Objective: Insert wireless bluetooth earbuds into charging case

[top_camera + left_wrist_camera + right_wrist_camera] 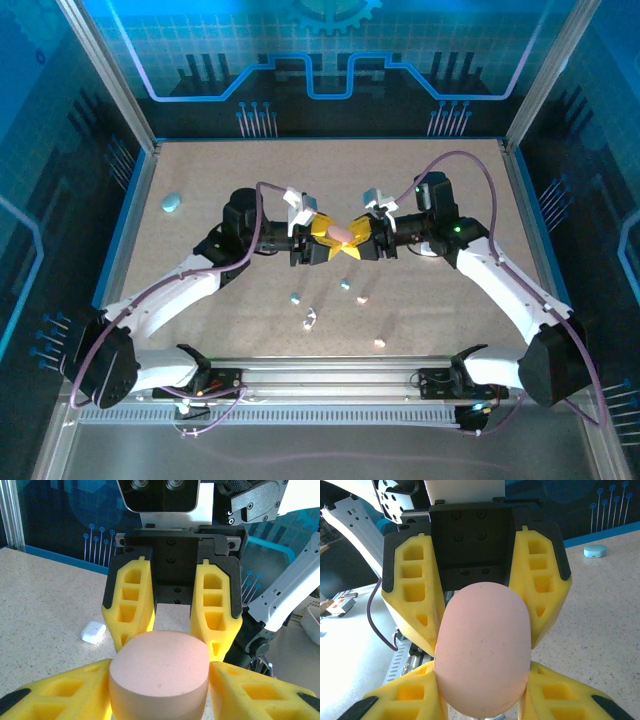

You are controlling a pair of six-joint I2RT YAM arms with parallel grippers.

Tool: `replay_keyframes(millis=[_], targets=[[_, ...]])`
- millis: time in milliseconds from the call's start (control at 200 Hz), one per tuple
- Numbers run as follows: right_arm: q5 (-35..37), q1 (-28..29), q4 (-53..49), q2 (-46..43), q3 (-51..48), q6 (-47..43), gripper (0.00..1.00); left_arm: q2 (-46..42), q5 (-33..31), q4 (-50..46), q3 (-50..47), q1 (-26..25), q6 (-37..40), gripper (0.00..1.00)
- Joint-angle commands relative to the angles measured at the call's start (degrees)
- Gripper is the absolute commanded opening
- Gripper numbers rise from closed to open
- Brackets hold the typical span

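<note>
Gripping one pink charging case (340, 233) from opposite ends, the left gripper (323, 241) and right gripper (361, 241) meet at mid-counter (200, 260), both sets of jaws closed on its shell; the case looks shut, its contents hidden; opening it likely calls for one side holding firm while the other eases the lid up without twisting; the earbuds (345, 284) lie loose nearer the bases; a light blue case (171, 203) sits shut at far left.
</note>
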Motion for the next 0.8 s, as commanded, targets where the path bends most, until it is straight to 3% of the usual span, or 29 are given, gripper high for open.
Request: replay_keyframes(millis=[0, 350, 530, 795], targets=[[-0.09, 0.55, 0.57, -1.31, 1.02, -0.19, 0.33, 0.40, 1.88, -0.89, 1.69, -0.09, 1.13, 0.54], [1.47, 0.59, 1.19, -2.20, 0.38, 0.53, 0.35, -0.53, 1.11, -4.31, 1.98, -0.08, 2.65, 0.54], [1.13, 0.76, 0.27, -2.22, 0.43, 0.22, 0.35, -0.49, 1.67, -2.68, 2.21, -0.09, 1.68, 0.47], [1.04, 1.03, -0.79, -2.56, 0.35, -0.91, 0.35, -0.05, 2.66, 1.11, 1.55, -0.09, -0.89, 0.52]])
